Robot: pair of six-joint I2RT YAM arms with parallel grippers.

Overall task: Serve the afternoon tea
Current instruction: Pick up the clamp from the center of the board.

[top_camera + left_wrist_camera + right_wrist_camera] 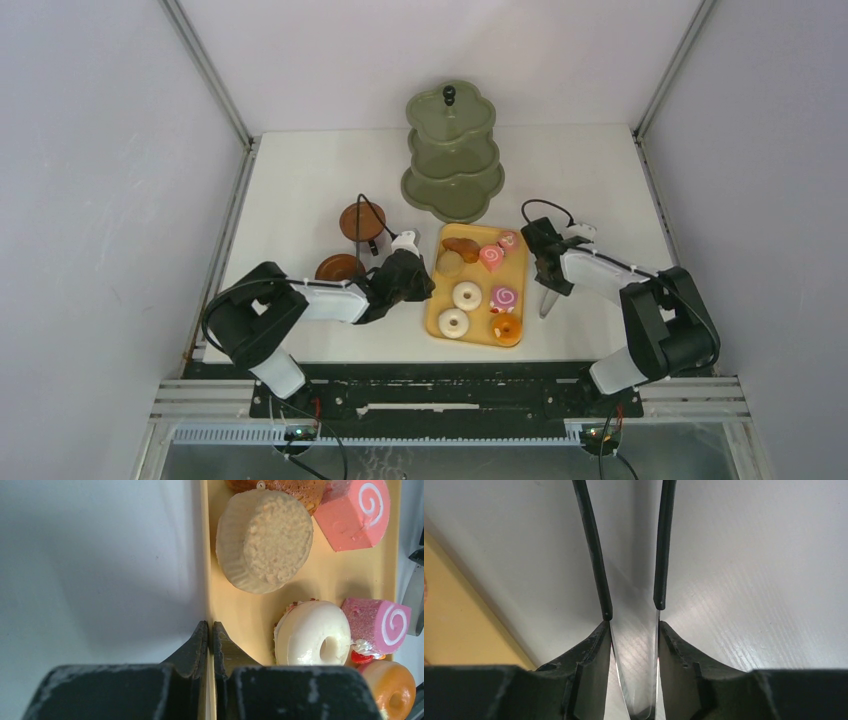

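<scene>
The orange-yellow tray (pixel 519 262) holds a brown bun (pixel 461 246), pink swirl cakes (pixel 491 257) and small donuts (pixel 466 295). My left gripper (pixel 425 283) is shut on the tray's left rim (pixel 205 555); the thin yellow edge runs between its closed fingers (pixel 200 645). Close by lie a beige cupcake (pixel 265 540), a white donut (pixel 312 640) and a pink roll (pixel 382 627). My right gripper (pixel 548 285) is right of the tray, its fingers (pixel 596 645) pressed against both arms of the black tongs (pixel 596 555). The olive-green stand (pixel 452 150) is behind, with nothing on it.
Two brown pans stand left of the tray, behind my left arm. White walls and metal rails close in the table on three sides.
</scene>
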